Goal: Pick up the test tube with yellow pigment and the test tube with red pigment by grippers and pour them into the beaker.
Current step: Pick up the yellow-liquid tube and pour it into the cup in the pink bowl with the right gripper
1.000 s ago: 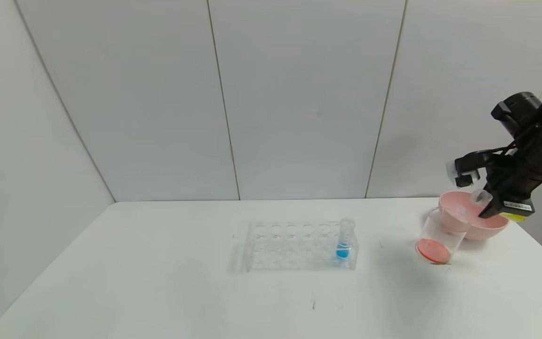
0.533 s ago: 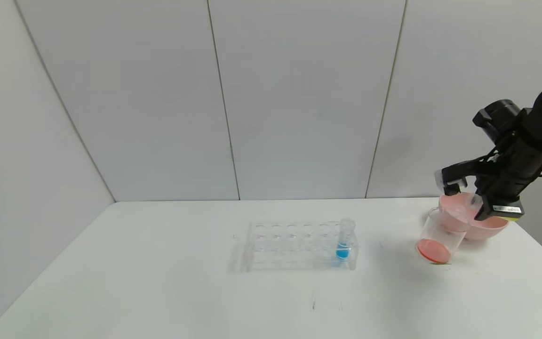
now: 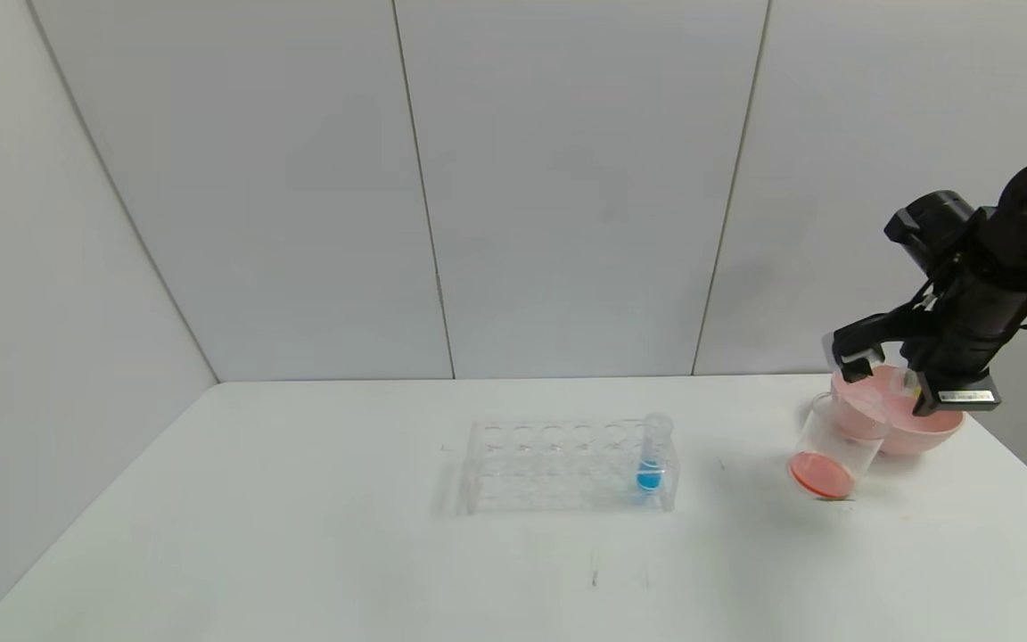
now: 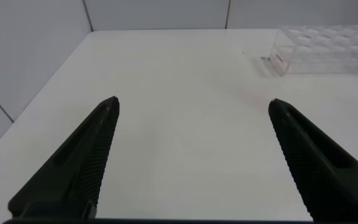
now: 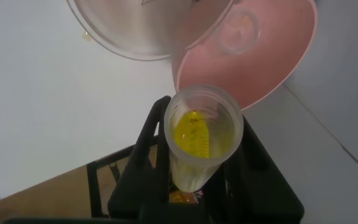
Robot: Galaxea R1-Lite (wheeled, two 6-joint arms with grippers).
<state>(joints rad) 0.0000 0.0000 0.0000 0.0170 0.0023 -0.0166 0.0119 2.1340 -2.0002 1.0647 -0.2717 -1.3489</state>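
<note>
Spreading wide apart, the two fingers of the left hand [image 4: 191, 162] hover low over the bare near-left part of the white bench [image 3: 299, 553], holding nothing. Farther in, at the middle, stands a clear rack [image 3: 567, 465] with one blue tube [image 3: 653, 453] at its right end. To the right is the beaker [image 3: 834, 446], upright, with red-orange liquid at its bottom. Just behind it sits a pink bowl [image 3: 924, 432], touching it. Above the bowl, the right hand [image 3: 910, 385] is clamped on the test tube with yellow pigment [image 5: 201, 134], whose mouth points toward the beaker.
</note>
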